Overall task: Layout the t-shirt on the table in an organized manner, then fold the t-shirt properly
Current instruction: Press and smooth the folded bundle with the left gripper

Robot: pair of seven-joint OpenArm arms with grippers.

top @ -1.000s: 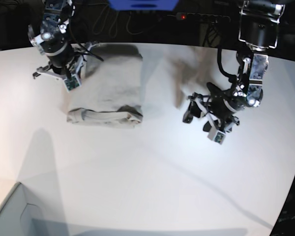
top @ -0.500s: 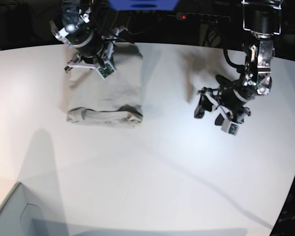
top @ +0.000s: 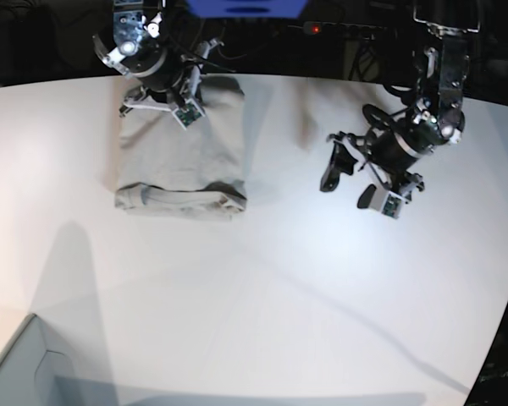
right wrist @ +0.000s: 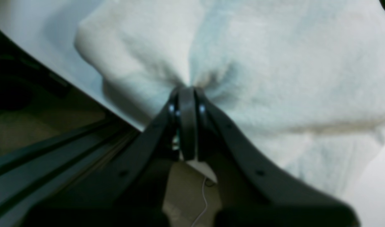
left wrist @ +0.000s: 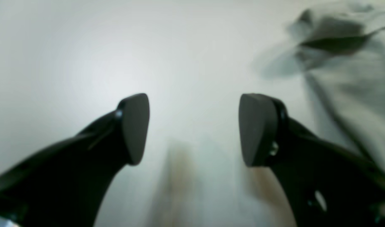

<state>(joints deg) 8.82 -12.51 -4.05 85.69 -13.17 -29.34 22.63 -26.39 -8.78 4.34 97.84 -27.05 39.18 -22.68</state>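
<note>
Look at your right gripper (right wrist: pixel 186 91) first. Its two fingers are pressed tight together, and they press down on top of the t-shirt (right wrist: pixel 274 78) with nothing between them. The soft cloth puckers into small folds right at the tips. In the base view, this right gripper (top: pixel 176 108) sits at the far end of the t-shirt (top: pixel 182 156), close to the back edge of the table (top: pixel 262 296).

The t-shirt lies on the table as a long, narrow folded strip. It runs from the back edge toward you. At its near end the cloth is rolled into a thick, lumpy bump. The cloth is light grey-beige and the table under it is plain white.

Now look at your left gripper (left wrist: pixel 194 129). Its two dark fingers (left wrist: pixel 135 126) stand wide apart, and nothing is between them. Only the bare white table (left wrist: pixel 85 63) shows under it. A rumpled bit of the t-shirt (left wrist: pixel 347 63) shows off to one side of that view, a bit blurry. In the base view, your left gripper (top: pixel 356 173) hangs over the bare table, well apart from the t-shirt.

A grey box corner (top: pixel 21 368) sits at the near edge.
</note>
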